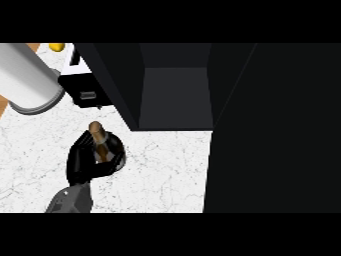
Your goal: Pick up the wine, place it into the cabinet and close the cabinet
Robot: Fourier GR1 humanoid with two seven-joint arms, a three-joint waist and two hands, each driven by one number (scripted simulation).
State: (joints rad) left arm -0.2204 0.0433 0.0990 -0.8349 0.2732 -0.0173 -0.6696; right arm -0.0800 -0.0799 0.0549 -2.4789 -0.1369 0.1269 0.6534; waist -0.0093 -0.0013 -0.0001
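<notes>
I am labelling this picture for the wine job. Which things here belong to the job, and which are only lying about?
Belong to the job:
- wine, its neck showing above the fingers
- left hand, curled round the wine
- cabinet, open, dark inside

Only lying about:
- grey cylinder, upper left
- black box, beside the cabinet
- small yellow thing, top edge
- counter, white marble

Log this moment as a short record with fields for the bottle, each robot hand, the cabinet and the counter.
bottle: wine bottle, brown neck showing above the fingers, over the counter
left robot hand: left hand, curled round the wine bottle
right robot hand: not in view
cabinet: dark cabinet, open, inside looks bare, right of the bottle
counter: white marble counter
other: grey cylinder at upper left; yellow object at top edge
</notes>
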